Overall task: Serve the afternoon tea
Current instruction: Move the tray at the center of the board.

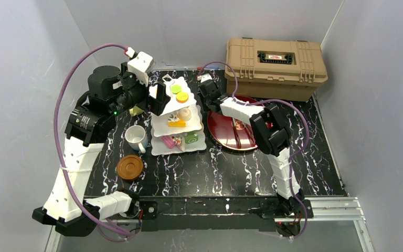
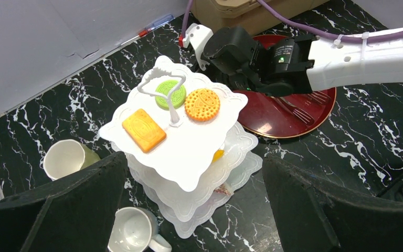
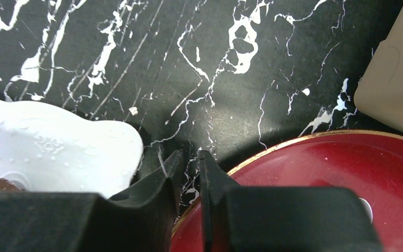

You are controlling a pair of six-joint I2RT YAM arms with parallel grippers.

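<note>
Robot lab booth (plain white walls (image 1: 26,63))

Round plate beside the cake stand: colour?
Glossy dark red plate with a gold rim; clearest in left wrist view.

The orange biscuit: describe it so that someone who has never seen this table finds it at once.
Find the white three-tier cake stand on the black marbled table. Three biscuits lie on its top tier. Yours is the round orange one on the side nearest the red plate; its neighbours are a round green biscuit and a rectangular yellow one.
</note>
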